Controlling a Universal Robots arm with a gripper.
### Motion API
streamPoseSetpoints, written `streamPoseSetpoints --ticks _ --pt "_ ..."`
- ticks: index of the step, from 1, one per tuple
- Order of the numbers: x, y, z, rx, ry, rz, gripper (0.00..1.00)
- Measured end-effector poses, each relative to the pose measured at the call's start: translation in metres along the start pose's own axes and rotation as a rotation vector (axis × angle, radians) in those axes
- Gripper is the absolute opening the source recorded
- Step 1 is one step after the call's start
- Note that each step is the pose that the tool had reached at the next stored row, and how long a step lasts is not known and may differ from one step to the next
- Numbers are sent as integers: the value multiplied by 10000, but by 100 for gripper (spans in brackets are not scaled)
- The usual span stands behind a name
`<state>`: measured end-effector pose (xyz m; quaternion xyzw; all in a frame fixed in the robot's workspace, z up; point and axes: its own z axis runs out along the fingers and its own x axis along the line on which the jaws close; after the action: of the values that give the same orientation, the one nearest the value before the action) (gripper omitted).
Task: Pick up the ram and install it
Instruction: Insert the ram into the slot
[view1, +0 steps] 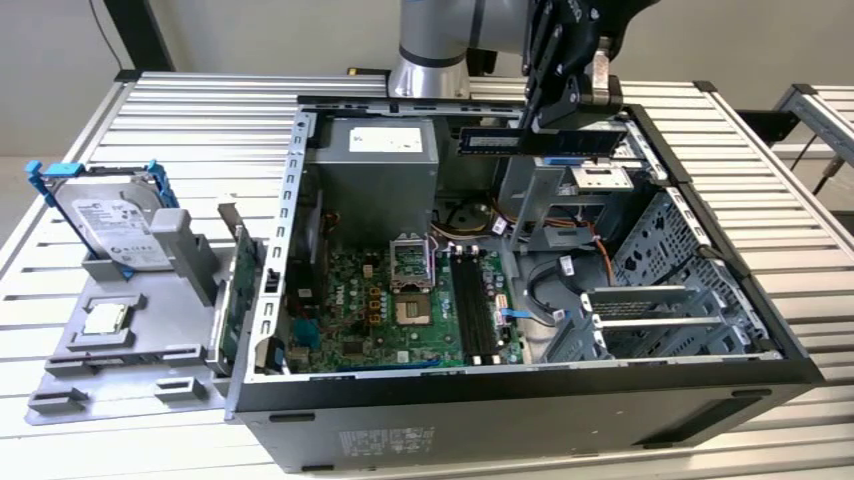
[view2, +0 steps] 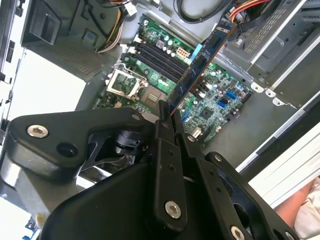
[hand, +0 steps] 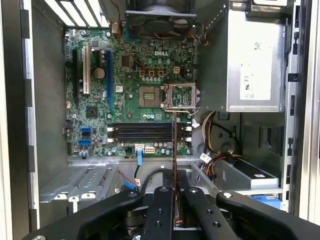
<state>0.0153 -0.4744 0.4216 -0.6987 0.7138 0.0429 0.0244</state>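
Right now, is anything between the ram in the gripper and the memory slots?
Nothing visible. The gripper holds the ram above the open case, and the memory slots on the motherboard lie uncovered.

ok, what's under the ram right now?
Drive-bay frame and cables beside the motherboard, inside the open case. The ram, gripped by the fingers, hides a thin strip across the slots.

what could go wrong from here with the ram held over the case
1. The gripper pinches the ram near its middle, with both ends sticking out. It may tilt or slip when pressed.
2. The ram hangs above the case, crosswise to the slots. If it is turned imprecisely, it could jam on a slot's edge.
3. Cables lie beside the slots and might snag it.
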Motion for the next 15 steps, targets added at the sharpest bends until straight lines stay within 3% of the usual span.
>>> streamPoseSetpoints --ticks 9,15 --pt "-1 1 0 3 -1 28 0" --pt "-1 0 0 28 -9 300 0"
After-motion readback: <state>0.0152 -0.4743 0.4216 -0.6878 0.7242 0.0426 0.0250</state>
